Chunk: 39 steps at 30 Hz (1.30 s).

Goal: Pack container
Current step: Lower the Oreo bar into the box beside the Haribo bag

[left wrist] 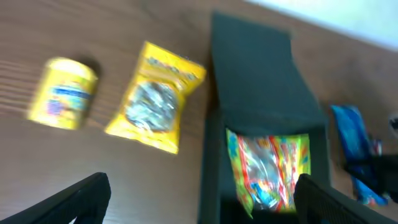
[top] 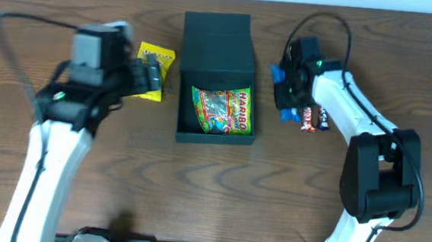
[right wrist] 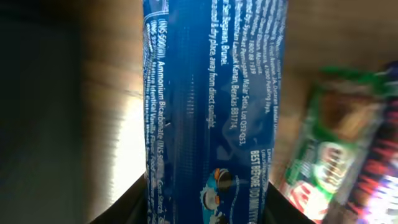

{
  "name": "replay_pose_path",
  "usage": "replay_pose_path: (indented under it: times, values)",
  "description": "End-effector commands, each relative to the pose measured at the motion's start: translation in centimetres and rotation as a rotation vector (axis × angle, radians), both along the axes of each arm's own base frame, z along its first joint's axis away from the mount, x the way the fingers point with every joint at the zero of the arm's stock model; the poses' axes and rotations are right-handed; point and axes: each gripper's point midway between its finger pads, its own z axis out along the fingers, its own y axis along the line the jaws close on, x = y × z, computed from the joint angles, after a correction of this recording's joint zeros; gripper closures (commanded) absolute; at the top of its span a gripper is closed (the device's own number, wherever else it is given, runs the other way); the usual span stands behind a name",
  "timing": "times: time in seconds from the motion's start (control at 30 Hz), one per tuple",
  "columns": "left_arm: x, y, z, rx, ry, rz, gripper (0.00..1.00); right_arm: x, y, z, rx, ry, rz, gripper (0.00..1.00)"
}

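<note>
Pinching blue packet [right wrist: 211, 112] in right claw [top: 287, 79], just right of container [top: 216, 41] at table centre, flap open, gummy bag [top: 222, 110] inside. Left claw [top: 152, 74] spread, empty. Lift clear of candy bars [top: 313, 119], carry over rim, drop beside gummy bag.

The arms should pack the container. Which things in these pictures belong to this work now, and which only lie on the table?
In the job now:
container
Haribo bag, already inside it
blue packet, between the fingers of the right gripper

Lying untouched, probably waiting to be packed:
large yellow packet
small yellow tub
small chocolate bars, beside the blue packet
</note>
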Motion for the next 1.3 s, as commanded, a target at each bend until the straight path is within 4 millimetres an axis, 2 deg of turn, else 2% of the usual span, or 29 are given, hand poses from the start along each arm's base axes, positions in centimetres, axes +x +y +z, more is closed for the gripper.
replay_pose_path:
  times: [0.0,0.1,0.2,0.37,0.5,0.57,0.83,0.97,1.07,1.13,1.27]
  values:
    - [-1.2,2.4,2.0,0.010,-0.048,0.054,0.05,2.4,1.6,5.5,0.037,-0.090,-0.035,0.89]
    - [-2.2,3.6,2.7,0.013,-0.057,0.086,0.05,2.3,4.3,8.8,0.092,-0.101,-0.008,0.89]
    - [-2.7,3.8,2.8,0.013,-0.051,0.094,0.05,0.8,9.1,10.0,0.182,-0.077,0.026,0.88]
    - [-3.0,3.8,2.6,-0.007,-0.035,0.111,0.05,-2.8,15.3,8.5,0.214,-0.011,0.024,0.87]
    - [-3.0,3.7,2.5,-0.010,-0.031,0.107,0.05,-4.6,19.8,6.9,0.199,-0.054,0.028,0.88]
    - [-3.1,3.5,2.5,-0.017,-0.026,0.100,0.05,-5.2,21.3,6.4,0.203,-0.076,0.021,0.88]
    - [-3.9,3.2,1.8,-0.028,0.016,0.087,0.05,-6.9,23.7,4.2,0.160,-0.091,-0.015,0.86]
    - [-3.9,3.2,1.8,-0.030,0.017,0.086,0.05,-6.8,23.7,2.9,0.133,-0.086,-0.033,0.84]
    - [-3.9,3.2,1.8,-0.029,0.018,0.086,0.05,-6.8,23.6,2.5,0.127,-0.080,-0.038,0.58]
    - [-3.9,3.2,1.8,-0.029,0.017,0.086,0.05,-6.7,23.7,2.5,0.134,-0.087,-0.036,0.33]
    - [-3.9,3.2,1.8,-0.029,0.017,0.086,0.05,-6.0,24.0,4.2,0.153,-0.121,-0.003,0.25]
